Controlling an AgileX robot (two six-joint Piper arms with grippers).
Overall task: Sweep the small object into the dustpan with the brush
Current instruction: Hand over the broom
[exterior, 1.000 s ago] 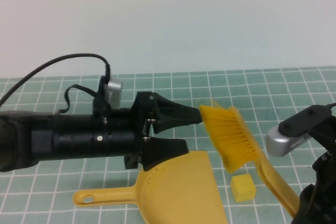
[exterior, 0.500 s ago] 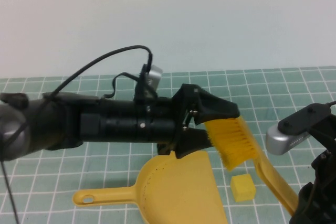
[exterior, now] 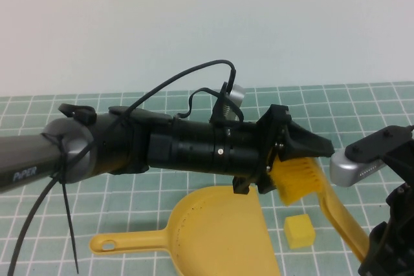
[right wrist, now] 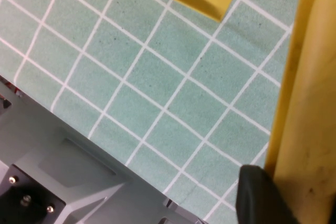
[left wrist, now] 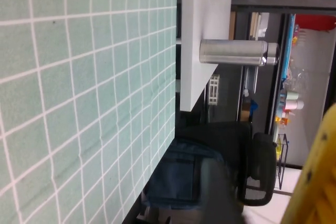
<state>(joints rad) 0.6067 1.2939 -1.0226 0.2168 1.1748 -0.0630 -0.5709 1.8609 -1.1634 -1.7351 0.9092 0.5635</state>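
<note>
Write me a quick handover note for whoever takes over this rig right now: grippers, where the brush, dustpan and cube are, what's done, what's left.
Left gripper: reaching across the table, jaws around the bristle block of the brush; whether it is clamped cannot be told.
Right gripper: at the near right edge, shut on the brush handle.
Dustpan: flat on the green tiled mat, near centre, handle pointing to the robot's left.
Small object: a pale-yellow cube on the mat just right of the dustpan, below the bristles.
Done: brush picked up.
Left: sweep the cube into the dustpan.
</note>
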